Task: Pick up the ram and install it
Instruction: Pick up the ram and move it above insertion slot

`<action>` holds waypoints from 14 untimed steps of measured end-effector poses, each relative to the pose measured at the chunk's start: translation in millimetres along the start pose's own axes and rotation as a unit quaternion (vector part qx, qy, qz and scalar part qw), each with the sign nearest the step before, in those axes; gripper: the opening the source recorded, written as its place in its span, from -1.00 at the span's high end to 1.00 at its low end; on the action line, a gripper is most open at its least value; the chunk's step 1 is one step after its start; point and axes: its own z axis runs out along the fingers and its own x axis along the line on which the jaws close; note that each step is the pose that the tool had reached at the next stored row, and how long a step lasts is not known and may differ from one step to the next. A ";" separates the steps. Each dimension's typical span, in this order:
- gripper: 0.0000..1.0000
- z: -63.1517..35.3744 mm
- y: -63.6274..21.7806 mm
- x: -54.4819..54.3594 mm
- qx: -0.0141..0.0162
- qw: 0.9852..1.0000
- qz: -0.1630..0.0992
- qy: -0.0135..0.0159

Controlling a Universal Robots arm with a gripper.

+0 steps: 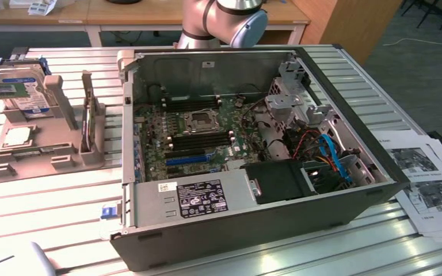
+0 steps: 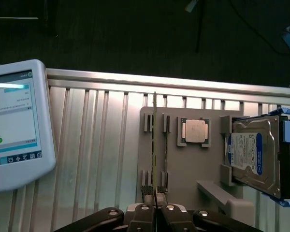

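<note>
A slatted metal table [image 1: 44, 213] carries everything. At its middle lies an open computer case [image 1: 267, 230], side panel off. Inside, the green motherboard [image 1: 198, 135] fills the nine o'clock half, a grey power supply [image 1: 194, 198] with a label sits at six o'clock, and blue cables [image 1: 332, 152] run at three o'clock. The robot arm [image 1: 229, 17] stands at twelve o'clock from the case in the exterior view.

At nine o'clock from the case is a grey parts tray [image 1: 67, 161], close beside it. Printed papers [image 1: 425, 184] lie at three o'clock, near the table's edge. In the wrist view a touchscreen tablet [image 2: 14, 125] rests on the table beside the tray.

A hard drive [image 1: 23, 86] stands propped in the tray's far bracket, at eleven o'clock within the tray in the exterior view. A square processor chip [image 2: 193, 130] lies flat in its recess, between the hard drive and the tray's slotted posts.

The ram [image 2: 154, 145] shows edge-on as a thin line over those slotted posts, its far end reaching past the tray's rim. Its near end sits between the pads [image 2: 147, 189] of the claw [image 2: 154, 191], which is pinched narrow on it.
</note>
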 end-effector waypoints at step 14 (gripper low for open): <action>0.76 -4.2 -45.8 2.4 -0.002 1.000 0.000 0.000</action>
